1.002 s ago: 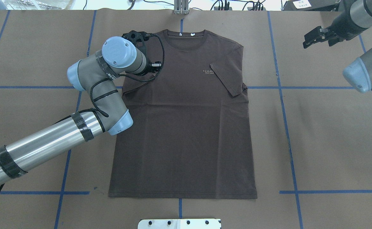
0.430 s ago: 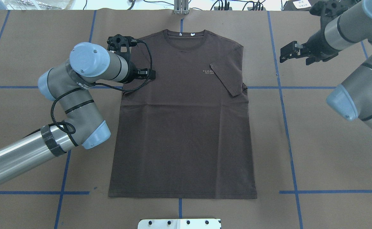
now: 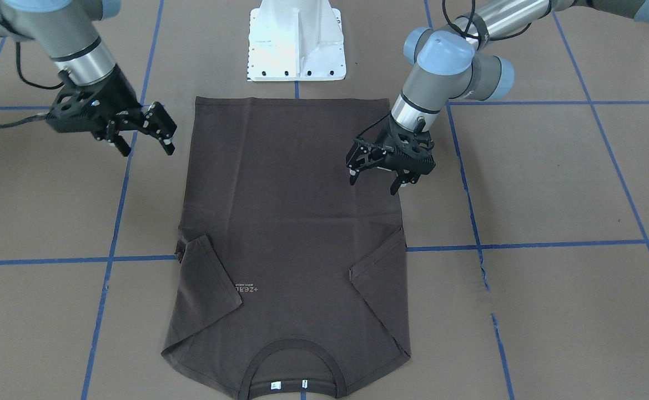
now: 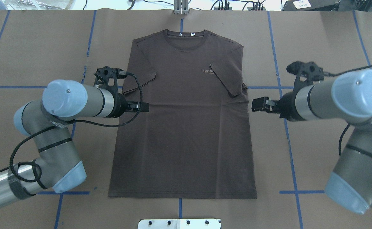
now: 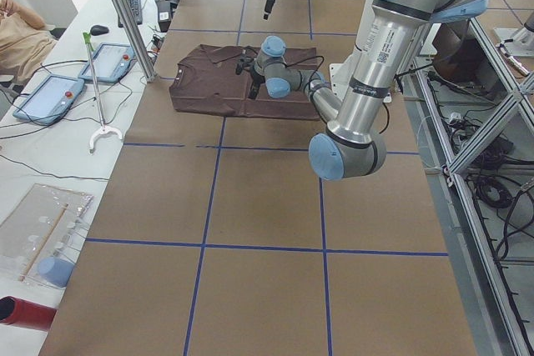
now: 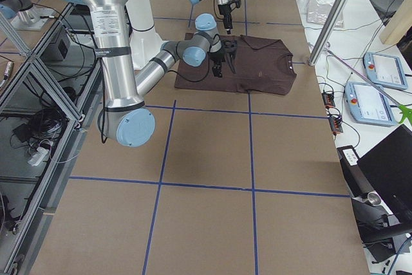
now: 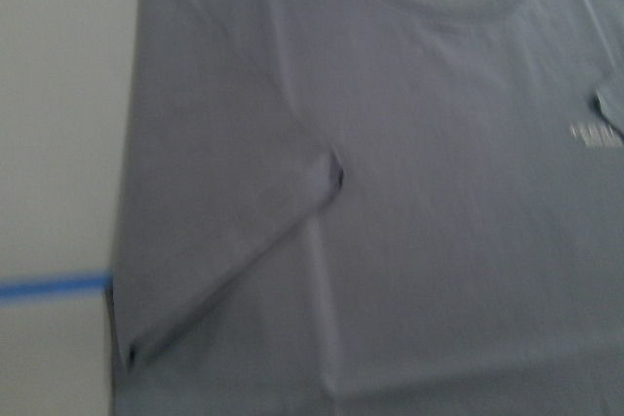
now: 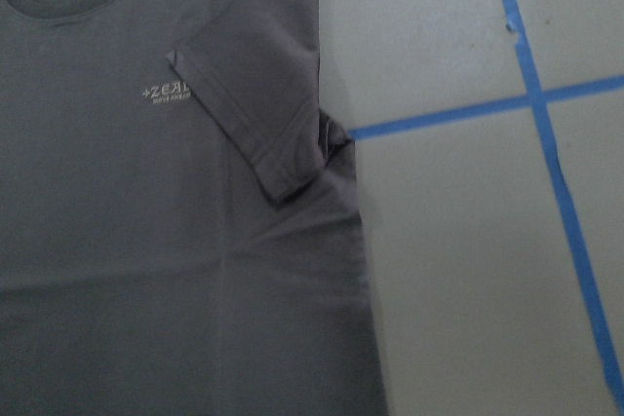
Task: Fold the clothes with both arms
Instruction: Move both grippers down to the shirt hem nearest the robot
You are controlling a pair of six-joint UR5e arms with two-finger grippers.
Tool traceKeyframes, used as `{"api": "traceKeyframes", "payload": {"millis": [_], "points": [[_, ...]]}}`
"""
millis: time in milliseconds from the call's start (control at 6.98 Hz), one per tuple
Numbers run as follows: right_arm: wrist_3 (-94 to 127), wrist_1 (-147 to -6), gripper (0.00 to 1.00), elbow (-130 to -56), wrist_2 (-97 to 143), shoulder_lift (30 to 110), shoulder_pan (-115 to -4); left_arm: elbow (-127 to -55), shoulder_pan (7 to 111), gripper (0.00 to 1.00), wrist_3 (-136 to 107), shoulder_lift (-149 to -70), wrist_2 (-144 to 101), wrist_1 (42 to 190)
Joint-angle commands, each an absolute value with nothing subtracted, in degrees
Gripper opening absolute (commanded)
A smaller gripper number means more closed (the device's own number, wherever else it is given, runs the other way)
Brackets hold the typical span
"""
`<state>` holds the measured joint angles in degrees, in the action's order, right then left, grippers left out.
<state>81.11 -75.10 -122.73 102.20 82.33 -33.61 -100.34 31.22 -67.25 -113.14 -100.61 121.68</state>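
At the T-shirt edges, arms hover, jaws seemingly apart.

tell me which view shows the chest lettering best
Right wrist-mounted: the chest lettering is large, beside the folded sleeve. Overhead shows it small, front-facing upside down, left wrist blurred at the edge; side views too small.
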Motion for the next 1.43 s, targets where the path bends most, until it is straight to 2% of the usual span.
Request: {"api": "traceKeyframes", "payload": {"millis": [0, 286, 430, 573, 1145, 1289], "points": [[95.7, -75.1, 0.99, -131.1, 86.8, 90.6, -15.9, -108.9, 23.3, 1.0, -73.2, -104.2, -95.6, 121.8], [101.9, -74.9, 0.93, -131.7, 79.2, 92.1, -5.9, -114.1, 16.0, 0.97, -80.2, -95.9, -91.6, 121.6], [102.0, -74.9, 0.93, -132.1, 78.9, 92.0, -5.6, -114.2, 13.2, 0.81, -84.8, -94.0, -89.3, 121.6], [102.0, -75.0, 0.93, -132.2, 78.9, 92.1, -5.6, -114.3, 10.8, 0.74, -89.0, -93.9, -89.1, 121.5], [102.0, -75.0, 0.94, -132.2, 78.8, 92.1, -5.6, -114.8, 6.9, 0.64, -93.2, -94.2, -88.9, 118.0], [102.0, -75.0, 0.95, -132.3, 78.8, 92.0, -5.7, -114.8, 6.9, 0.56, -93.3, -94.3, -88.9, 117.9]]}}
